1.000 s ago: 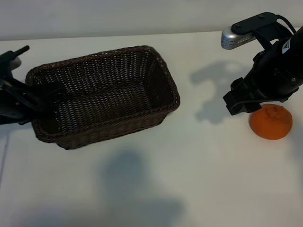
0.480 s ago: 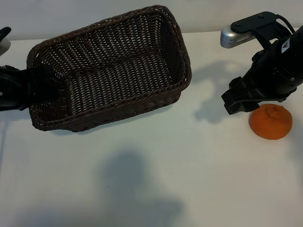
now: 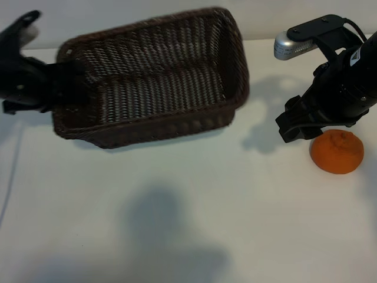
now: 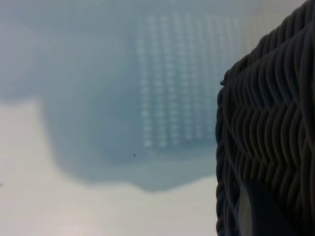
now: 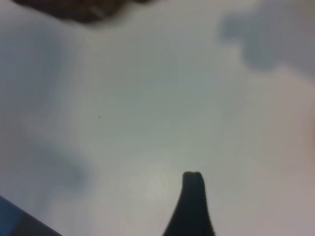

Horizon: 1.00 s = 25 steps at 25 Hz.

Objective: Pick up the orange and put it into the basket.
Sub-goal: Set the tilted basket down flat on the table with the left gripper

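Note:
The dark brown woven basket [image 3: 150,127] hangs tilted above the table at the exterior view's upper left. My left gripper [image 3: 58,89] is shut on the rim of its left end. The left wrist view shows the basket's weave [image 4: 268,118] close up, with one finger [image 4: 258,214] against it. The orange [image 3: 337,151] lies on the table at the right, apart from the basket. My right gripper [image 3: 296,125] hovers just beside and above the orange, open and holding nothing. One dark fingertip [image 5: 192,189] shows over bare table in the right wrist view.
The white table [image 3: 188,224] spreads in front of the basket and between the basket and the orange. Soft shadows of the arms lie on it. An edge of the basket [image 5: 83,11] shows far off in the right wrist view.
My left gripper has lifted the basket off the table and carried it up and to the right, tilting it. The right arm and the orange have stayed still.

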Each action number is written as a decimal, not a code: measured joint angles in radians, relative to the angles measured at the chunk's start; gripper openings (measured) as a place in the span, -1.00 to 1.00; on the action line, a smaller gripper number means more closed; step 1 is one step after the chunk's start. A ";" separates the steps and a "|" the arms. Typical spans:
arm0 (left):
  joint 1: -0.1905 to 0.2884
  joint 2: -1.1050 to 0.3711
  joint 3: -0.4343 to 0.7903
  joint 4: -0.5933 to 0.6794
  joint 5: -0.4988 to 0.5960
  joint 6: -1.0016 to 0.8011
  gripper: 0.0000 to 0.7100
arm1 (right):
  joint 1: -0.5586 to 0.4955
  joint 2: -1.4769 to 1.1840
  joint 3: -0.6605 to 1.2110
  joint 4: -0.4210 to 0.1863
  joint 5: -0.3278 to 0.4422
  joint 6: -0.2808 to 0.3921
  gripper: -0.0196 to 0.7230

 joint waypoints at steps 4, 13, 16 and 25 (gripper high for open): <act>-0.096 0.083 -0.084 0.106 0.014 -0.106 -0.58 | 0.000 0.000 0.000 0.000 0.001 0.000 0.59; -0.233 0.233 -0.217 0.125 -0.002 -0.175 -0.58 | 0.000 0.000 0.000 0.000 0.004 0.000 0.59; -0.249 0.274 -0.217 0.126 -0.020 -0.180 -0.58 | 0.000 0.000 0.000 0.000 0.006 0.000 0.59; -0.252 0.318 -0.217 0.162 -0.052 -0.181 -0.58 | 0.000 0.000 0.000 0.000 0.012 0.000 0.59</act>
